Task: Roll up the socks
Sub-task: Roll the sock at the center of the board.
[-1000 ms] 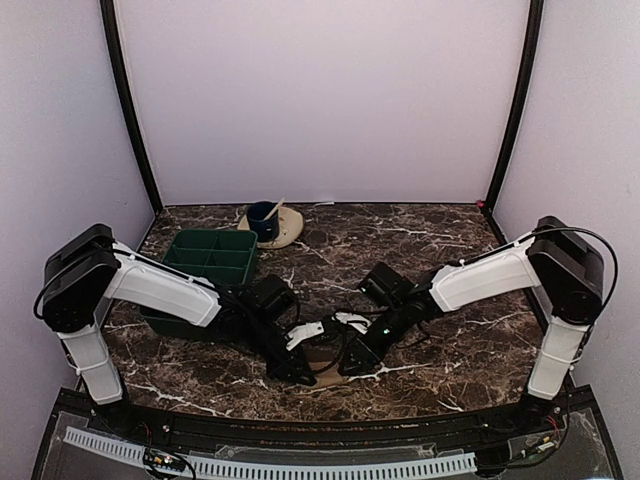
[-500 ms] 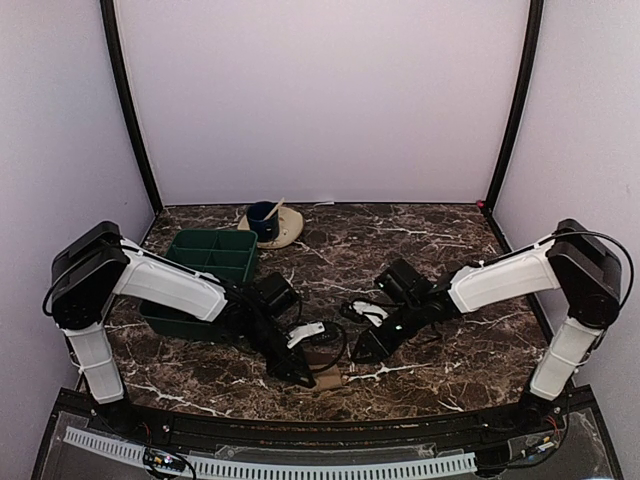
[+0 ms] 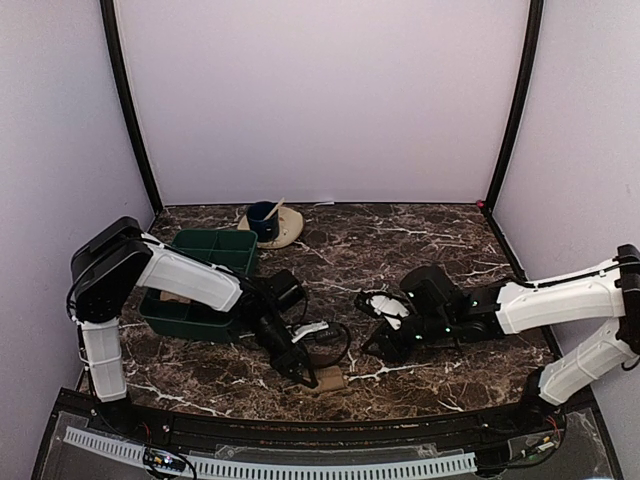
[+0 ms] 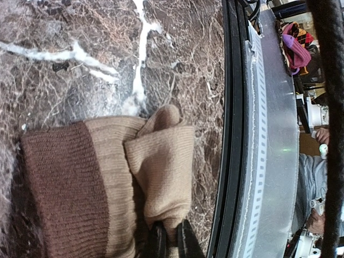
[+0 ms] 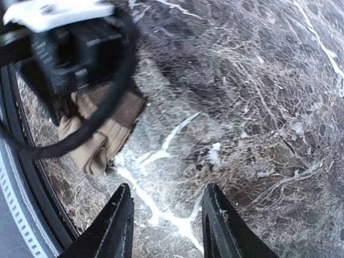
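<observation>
One of the socks (image 4: 156,161) lies folded on the marble close to the table's front edge, tan with a dark red-brown patch (image 4: 54,188). My left gripper (image 4: 167,239) is shut on a tan fold of it. From above, the left gripper (image 3: 306,376) sits right at the sock (image 3: 331,381). My right gripper (image 5: 168,191) hangs open over bare marble, apart from the sock (image 5: 102,134), which lies up and to its left, partly behind the left arm's cable. In the top view the right gripper (image 3: 375,345) is to the right of the sock.
A green compartment tray (image 3: 212,243) stands at the left, with a small tan thing (image 3: 175,297) in its near part, too small to identify. A beige saucer with a blue cup (image 3: 270,225) is at the back. The black front rail (image 4: 232,161) runs just beside the sock.
The right arm has drawn back to the right, away from the sock, with its jaws open. The left gripper has stayed shut at the sock, shifting slightly.
</observation>
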### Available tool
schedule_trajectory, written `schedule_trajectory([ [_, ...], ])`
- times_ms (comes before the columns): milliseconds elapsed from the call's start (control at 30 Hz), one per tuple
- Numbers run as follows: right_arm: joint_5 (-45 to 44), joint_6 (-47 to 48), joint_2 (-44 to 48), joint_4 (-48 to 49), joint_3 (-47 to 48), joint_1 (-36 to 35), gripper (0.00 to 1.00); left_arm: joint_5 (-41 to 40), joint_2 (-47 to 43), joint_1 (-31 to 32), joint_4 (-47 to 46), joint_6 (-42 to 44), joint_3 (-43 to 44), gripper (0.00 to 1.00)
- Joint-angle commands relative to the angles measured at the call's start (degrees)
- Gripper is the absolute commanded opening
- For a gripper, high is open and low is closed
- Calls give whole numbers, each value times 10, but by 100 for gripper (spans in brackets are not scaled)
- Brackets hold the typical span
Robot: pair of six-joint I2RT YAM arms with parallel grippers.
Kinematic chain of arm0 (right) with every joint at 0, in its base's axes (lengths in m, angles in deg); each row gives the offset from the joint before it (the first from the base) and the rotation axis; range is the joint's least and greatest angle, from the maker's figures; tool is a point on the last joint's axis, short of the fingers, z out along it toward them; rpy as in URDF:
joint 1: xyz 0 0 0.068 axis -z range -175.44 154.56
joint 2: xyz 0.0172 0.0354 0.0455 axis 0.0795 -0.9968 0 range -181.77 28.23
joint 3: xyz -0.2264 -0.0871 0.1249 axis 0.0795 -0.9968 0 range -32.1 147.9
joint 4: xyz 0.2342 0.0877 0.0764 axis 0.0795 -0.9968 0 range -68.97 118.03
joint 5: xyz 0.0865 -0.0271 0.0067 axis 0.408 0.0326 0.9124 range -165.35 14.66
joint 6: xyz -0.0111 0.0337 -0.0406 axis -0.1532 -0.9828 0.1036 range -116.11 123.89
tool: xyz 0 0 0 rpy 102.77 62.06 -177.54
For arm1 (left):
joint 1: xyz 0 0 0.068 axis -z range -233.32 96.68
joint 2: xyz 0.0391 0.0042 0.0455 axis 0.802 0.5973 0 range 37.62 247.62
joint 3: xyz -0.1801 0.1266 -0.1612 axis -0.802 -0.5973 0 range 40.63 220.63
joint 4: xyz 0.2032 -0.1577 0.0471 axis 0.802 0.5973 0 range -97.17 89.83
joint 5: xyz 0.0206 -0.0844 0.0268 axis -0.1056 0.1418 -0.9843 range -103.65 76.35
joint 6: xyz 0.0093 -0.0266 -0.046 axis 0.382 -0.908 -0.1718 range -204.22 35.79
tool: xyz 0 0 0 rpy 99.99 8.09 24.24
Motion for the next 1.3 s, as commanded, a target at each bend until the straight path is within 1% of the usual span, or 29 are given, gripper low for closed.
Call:
schedule_trajectory([
  [0, -86, 32, 33, 41, -24, -56, 41, 23, 19, -11, 56, 22, 19, 0],
  [200, -142, 67, 41, 53, -30, -140, 42, 41, 45, -21, 86, 34, 43, 0],
  [333, -164, 94, 6, 42, -7, -185, 43, 50, 57, -23, 96, 37, 49, 0],
  [533, -187, 134, -60, 34, 40, -228, 45, 61, 66, -30, 111, 44, 57, 0],
  [667, -202, 157, -89, 31, 62, -238, 46, 67, 72, -34, 125, 54, 66, 0],
  [833, -198, 181, -113, 25, 85, -239, 48, 75, 79, -39, 134, 59, 74, 0],
  [967, -192, 196, -150, 11, 103, -239, 48, 79, 83, -41, 140, 62, 78, 0],
  [1267, -189, 210, -177, 4, 116, -239, 46, 86, 89, -44, 144, 67, 81, 0],
])
